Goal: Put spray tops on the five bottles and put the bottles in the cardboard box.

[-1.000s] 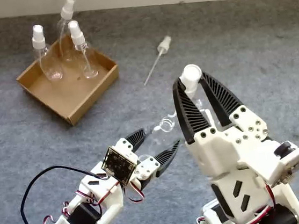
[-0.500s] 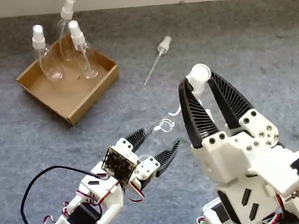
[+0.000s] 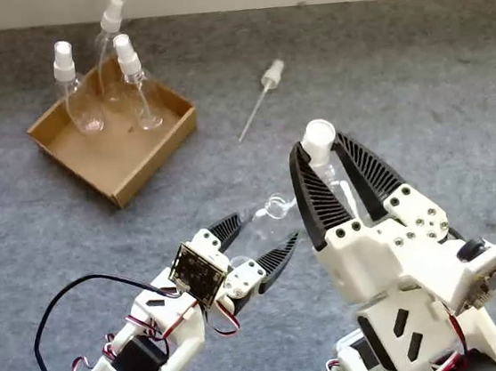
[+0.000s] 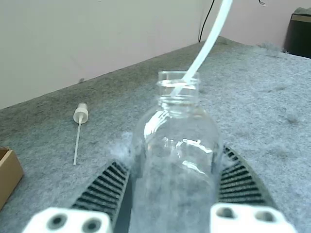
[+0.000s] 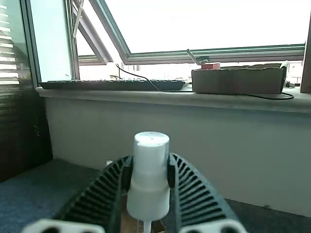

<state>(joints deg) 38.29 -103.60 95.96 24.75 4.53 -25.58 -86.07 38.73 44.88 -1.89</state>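
Observation:
My left gripper is shut on a clear, open-necked bottle, held tilted low over the carpet. In the left wrist view the bottle sits between the jaws of that gripper, and a thin white tube dips into its mouth. That tube hangs from a white spray top, on which my right gripper is shut just above the bottle. The right wrist view has the spray top upright between the black fingers.
The cardboard box lies at the back left with three capped bottles standing in it. A loose spray top with its tube lies on the grey carpet behind the grippers, the same loose spray top in the left wrist view.
My right gripper swung a little to the right with the spray top, then came back left and slightly lower over the bottle mouth. The left arm kept still.

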